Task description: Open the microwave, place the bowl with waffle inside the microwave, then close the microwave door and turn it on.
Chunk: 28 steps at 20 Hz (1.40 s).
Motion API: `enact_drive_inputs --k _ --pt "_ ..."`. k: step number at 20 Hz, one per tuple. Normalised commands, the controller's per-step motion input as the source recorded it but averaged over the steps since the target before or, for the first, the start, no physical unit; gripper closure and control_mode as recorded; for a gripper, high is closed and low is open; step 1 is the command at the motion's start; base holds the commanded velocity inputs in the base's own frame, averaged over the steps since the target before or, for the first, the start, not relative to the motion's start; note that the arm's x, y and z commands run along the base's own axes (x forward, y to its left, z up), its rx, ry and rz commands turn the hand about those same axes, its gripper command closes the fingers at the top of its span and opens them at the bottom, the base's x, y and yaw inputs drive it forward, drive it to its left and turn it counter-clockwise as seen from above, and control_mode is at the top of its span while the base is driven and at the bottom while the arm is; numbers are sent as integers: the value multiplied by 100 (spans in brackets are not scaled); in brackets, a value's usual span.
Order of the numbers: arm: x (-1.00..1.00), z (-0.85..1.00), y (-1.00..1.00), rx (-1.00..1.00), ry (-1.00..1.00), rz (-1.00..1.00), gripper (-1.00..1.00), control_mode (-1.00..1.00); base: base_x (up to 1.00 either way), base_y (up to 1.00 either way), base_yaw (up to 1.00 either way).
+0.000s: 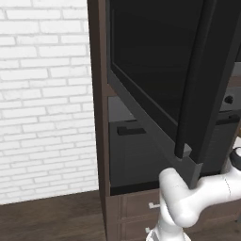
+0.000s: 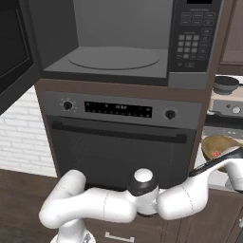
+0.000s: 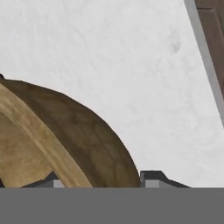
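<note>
The microwave [image 2: 118, 71] stands open, its grey cavity and round turntable [image 2: 114, 58] bare. The microwave door [image 1: 160, 70] is swung wide out to the left and also shows at the left edge as the door [image 2: 12, 52]. The brown wooden bowl [image 2: 220, 144] sits on the counter to the right of the oven, with a reddish bit inside; the waffle itself is too small to make out. In the hand view my gripper [image 3: 100, 181] straddles the wall of the bowl [image 3: 78, 131], one fingertip inside the rim and one fingertip [image 3: 153, 177] outside, still open around it.
Below the microwave is the oven [image 2: 118, 142] with two knobs and a bar handle. A keypad panel [image 2: 192, 38] fills the microwave's right side. A dark pan [image 2: 225, 84] sits on the stove behind the bowl. White counter [image 3: 131, 65] lies under the bowl. The open door overhangs my arm's left.
</note>
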Motion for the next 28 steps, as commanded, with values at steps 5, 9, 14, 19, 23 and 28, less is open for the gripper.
enact_drive_inputs --k 5,9,14,19,23,28 --pt "-30 18 7 0 -3 5 100 -100 0 0 0" --pt "-50 36 -2 0 1 -8 100 -100 0 0 0" --pt "-74 20 -20 0 2 -32 100 -100 0 0 0" --pt "-100 3 -7 0 -2 -5 100 -100 0 0 0" --pt "-100 0 1 -2 -3 5 100 -100 0 0 0" --pt "-100 0 23 -1 -23 9 100 -100 0 0 0"
